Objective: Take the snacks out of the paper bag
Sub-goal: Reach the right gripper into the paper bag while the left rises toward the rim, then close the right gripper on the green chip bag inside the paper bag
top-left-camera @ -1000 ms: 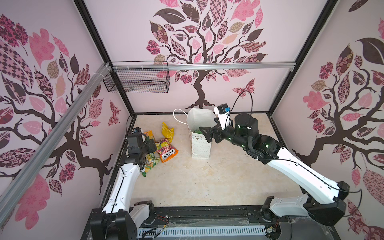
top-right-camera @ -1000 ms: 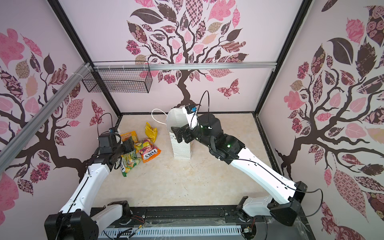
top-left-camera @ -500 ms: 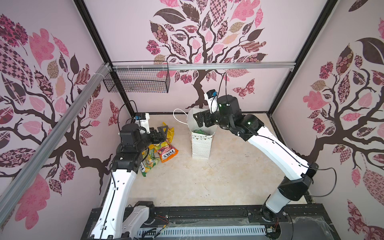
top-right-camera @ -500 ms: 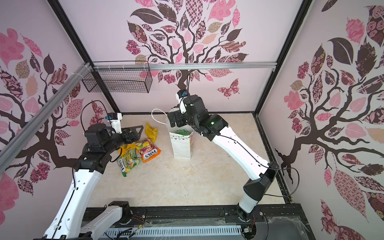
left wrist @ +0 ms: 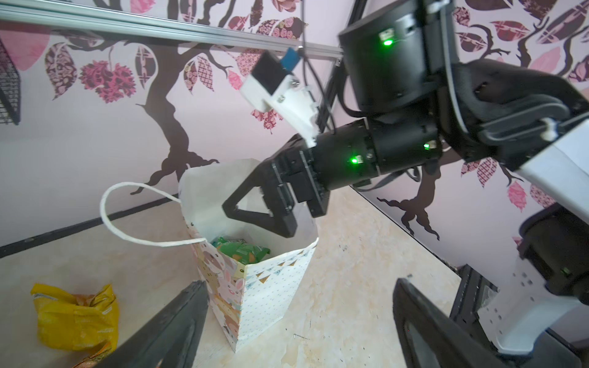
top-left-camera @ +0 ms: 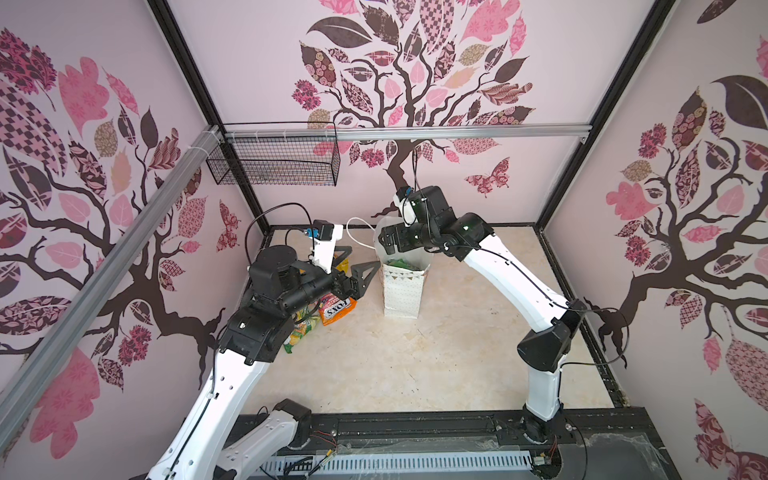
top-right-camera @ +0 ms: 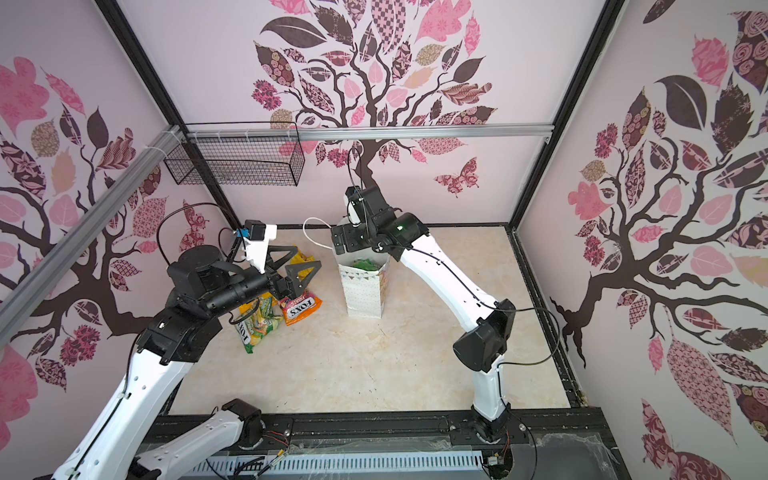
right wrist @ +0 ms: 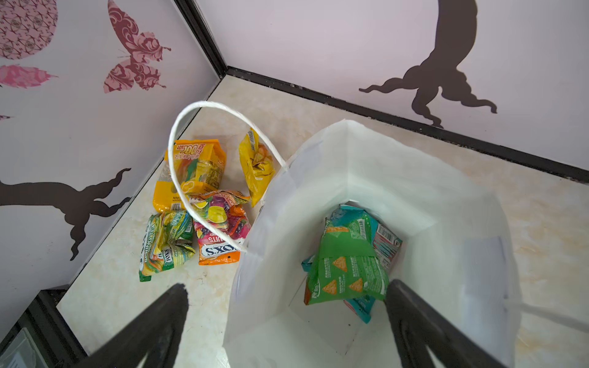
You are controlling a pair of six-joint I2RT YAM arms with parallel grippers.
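Observation:
The paper bag [top-left-camera: 401,291] [top-right-camera: 363,293] [left wrist: 261,293] stands upright and open mid-floor. Inside it lie a green snack [right wrist: 345,270], a teal one [right wrist: 358,307] and a red-white one [right wrist: 387,245]. Several snacks lie on the floor left of the bag: an orange FOXS packet [top-left-camera: 338,308] [right wrist: 220,245], a yellow packet [left wrist: 75,318] [right wrist: 256,165], an orange-yellow packet [right wrist: 194,172] and a green-yellow packet [top-right-camera: 255,328] [right wrist: 165,245]. My right gripper [top-left-camera: 390,245] [right wrist: 285,285] hovers open over the bag's mouth, empty. My left gripper [top-left-camera: 365,257] [left wrist: 299,282] is open and empty, raised just left of the bag.
A black wire basket [top-left-camera: 274,166] hangs on the back-left wall under an aluminium rail [top-left-camera: 415,133]. The bag's white cord handle [top-left-camera: 357,235] [right wrist: 191,153] loops out leftward. Walls close three sides; a black base rail [top-left-camera: 415,428] runs along the front.
My left gripper rose from the floor snacks, opened wider and turned toward the bag. My right gripper lowered from over the bag's right rim to above its mouth.

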